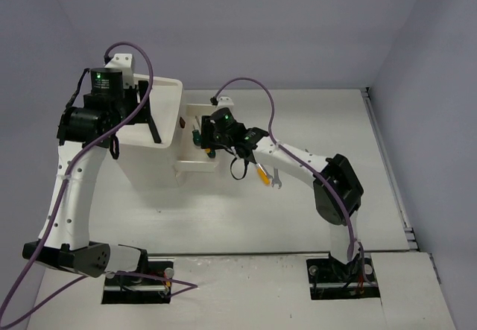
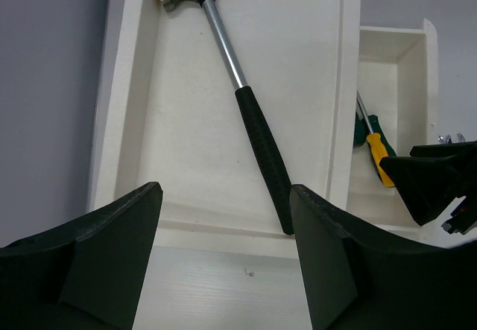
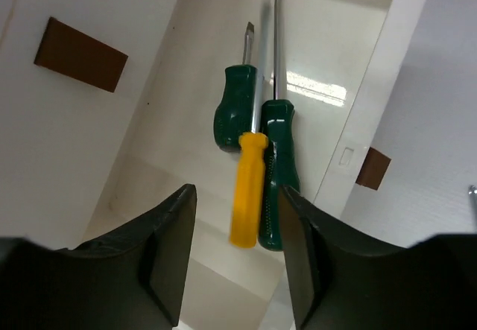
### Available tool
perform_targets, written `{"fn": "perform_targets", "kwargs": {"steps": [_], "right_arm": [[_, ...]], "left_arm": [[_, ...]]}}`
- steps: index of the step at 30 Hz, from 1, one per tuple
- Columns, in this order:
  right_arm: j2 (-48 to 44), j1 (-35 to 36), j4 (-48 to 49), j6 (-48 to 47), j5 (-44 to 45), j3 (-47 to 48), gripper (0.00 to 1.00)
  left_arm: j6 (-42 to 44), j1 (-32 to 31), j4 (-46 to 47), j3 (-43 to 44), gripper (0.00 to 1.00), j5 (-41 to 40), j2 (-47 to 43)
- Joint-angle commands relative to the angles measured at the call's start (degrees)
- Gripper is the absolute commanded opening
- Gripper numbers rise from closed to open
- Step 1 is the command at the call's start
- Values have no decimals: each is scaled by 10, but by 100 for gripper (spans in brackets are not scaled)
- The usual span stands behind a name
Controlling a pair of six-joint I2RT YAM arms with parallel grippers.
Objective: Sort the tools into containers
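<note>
The white cabinet [image 1: 153, 167] stands at the back left. A black-handled hammer [image 2: 246, 99] lies in its top tray [image 2: 141, 84]. My left gripper [image 2: 225, 188] hovers open above the tray's near rim, next to the handle's end and holding nothing. One drawer [image 3: 149, 166] is pulled out. Two green screwdrivers [image 3: 279, 159] lie in it. A yellow screwdriver [image 3: 248, 188] lies beside them, its handle slightly blurred. My right gripper [image 3: 237, 192] is open right over that handle, its fingers clear of it. In the top view, my left gripper [image 1: 133, 111] and right gripper [image 1: 205, 140] sit over tray and drawer.
Another yellow-handled screwdriver [image 1: 262, 173] and a small silver wrench [image 1: 276, 182] lie on the table under the right forearm. Dark-red drawer handles [image 3: 80, 54] show on the cabinet front. The table's right edge has a metal rail [image 1: 387, 166].
</note>
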Motion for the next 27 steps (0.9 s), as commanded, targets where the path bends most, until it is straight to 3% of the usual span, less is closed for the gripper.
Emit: {"fn": "perform_targets", "kwargs": {"steps": [1, 4, 8, 14, 19, 27], "right_arm": [[-50, -6, 40, -38, 31, 35, 56], [-89, -14, 39, -96, 47, -1, 65], [-148, -45, 23, -149, 60, -85, 64], [-185, -109, -10, -159, 10, -243, 60], [-167, -116, -14, -161, 11, -332, 59], [-103, -115, -8, -160, -10, -347, 46]], "left_arm": [[-4, -3, 16, 14, 66, -4, -20], [-4, -4, 16, 14, 66, -4, -19], [-4, -7, 16, 13, 66, -4, -17], [-3, -8, 16, 12, 66, -6, -12], [-4, -9, 15, 20, 66, -2, -4], [-4, -12, 15, 23, 66, 2, 4]]}}
